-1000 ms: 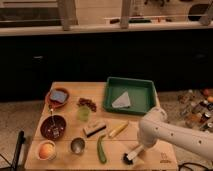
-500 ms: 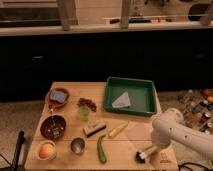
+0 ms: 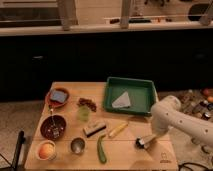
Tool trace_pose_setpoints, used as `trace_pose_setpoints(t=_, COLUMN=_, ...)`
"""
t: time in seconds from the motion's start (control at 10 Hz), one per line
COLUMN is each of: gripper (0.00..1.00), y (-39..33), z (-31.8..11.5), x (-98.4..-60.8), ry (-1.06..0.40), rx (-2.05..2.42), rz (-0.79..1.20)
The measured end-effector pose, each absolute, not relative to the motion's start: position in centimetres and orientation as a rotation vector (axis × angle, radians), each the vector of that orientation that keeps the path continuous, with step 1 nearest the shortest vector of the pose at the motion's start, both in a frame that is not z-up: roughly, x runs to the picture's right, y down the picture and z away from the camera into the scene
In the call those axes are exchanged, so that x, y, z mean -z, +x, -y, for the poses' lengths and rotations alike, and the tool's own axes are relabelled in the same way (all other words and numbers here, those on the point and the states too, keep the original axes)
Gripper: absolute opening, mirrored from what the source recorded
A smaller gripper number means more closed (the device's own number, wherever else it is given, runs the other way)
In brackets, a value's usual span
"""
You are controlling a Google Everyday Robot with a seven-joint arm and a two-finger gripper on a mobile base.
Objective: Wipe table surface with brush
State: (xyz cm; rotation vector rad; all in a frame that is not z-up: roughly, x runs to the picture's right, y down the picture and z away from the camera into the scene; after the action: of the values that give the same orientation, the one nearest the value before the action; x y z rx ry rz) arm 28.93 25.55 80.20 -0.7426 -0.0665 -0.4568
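Note:
The light wooden table surface (image 3: 127, 150) carries a small dark logo mark (image 3: 163, 161) near its front right corner. My white arm reaches in from the right. The gripper (image 3: 146, 142) hangs low over the table's front right part, just below the green tray. It is shut on the brush. The brush's small black bristle head (image 3: 139, 144) points left and rests on or just above the wood. Most of its white handle is hidden in the gripper.
A green tray (image 3: 112, 100) with a pale cloth (image 3: 121, 101) sits at the back right. A blocky scrubber (image 3: 94, 129), a yellow item (image 3: 118, 129), a green cucumber (image 3: 101, 149), a metal cup (image 3: 77, 145), a green cup (image 3: 83, 113) and several bowls (image 3: 53, 126) fill the left and middle.
The gripper with the brush swept right along the table's front part, then moved a little away from the front edge towards the tray. The other objects have not moved.

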Motion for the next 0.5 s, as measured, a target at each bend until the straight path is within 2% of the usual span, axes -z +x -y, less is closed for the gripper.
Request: trace_pose_setpoints(t=0.5, gripper=0.00, y=22.0, z=-26.0, x=-80.4, ry=-0.733, rx=0.589, rz=0.135)
